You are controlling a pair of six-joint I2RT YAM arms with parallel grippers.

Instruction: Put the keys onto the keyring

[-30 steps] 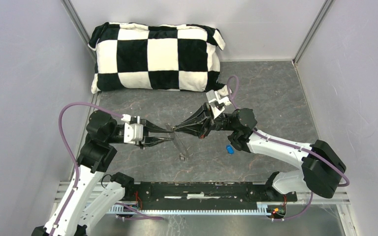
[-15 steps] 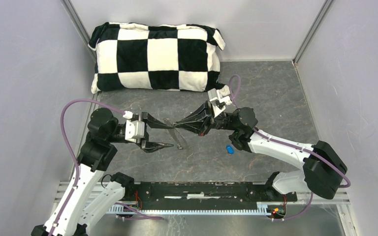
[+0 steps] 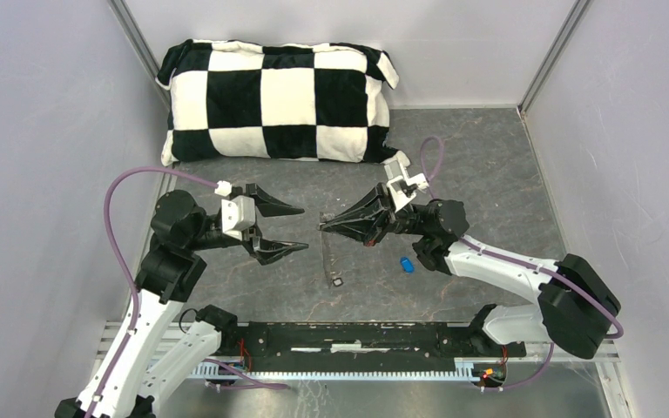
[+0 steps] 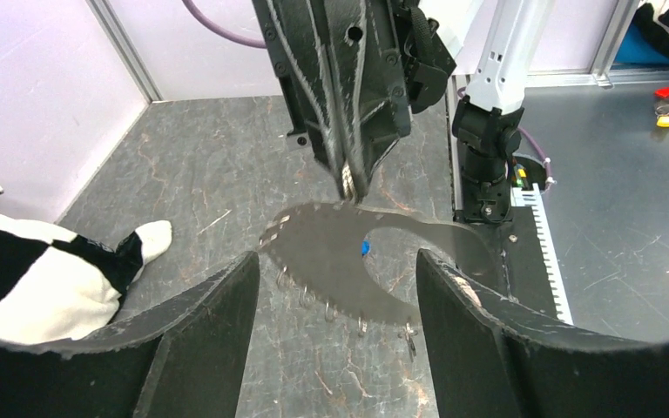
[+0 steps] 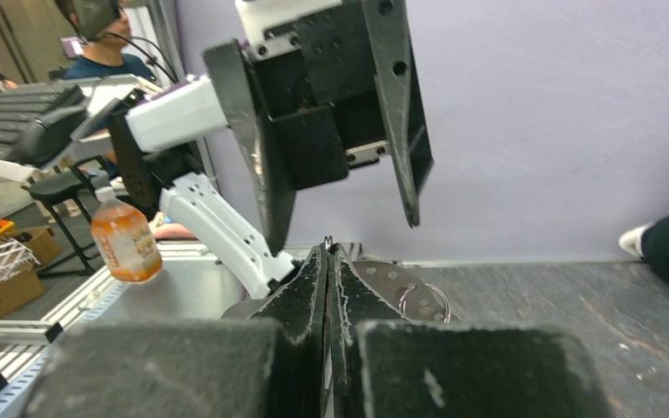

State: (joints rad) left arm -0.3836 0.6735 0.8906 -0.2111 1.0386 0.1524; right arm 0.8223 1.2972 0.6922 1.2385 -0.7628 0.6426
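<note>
Keyring [image 4: 327,252] pinched in right claw [image 3: 323,225], left claw [image 3: 305,228] spread, blue key [image 3: 407,265] on table [image 3: 488,174]

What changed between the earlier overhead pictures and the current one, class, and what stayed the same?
The left gripper opened wide, apparently letting go of the keyring, but stayed in about the same place. The right gripper, shut on the keyring, shifted a little towards its own side and carried the keyring along. The blue key on the table and the checked pillow stayed where they were.
</note>
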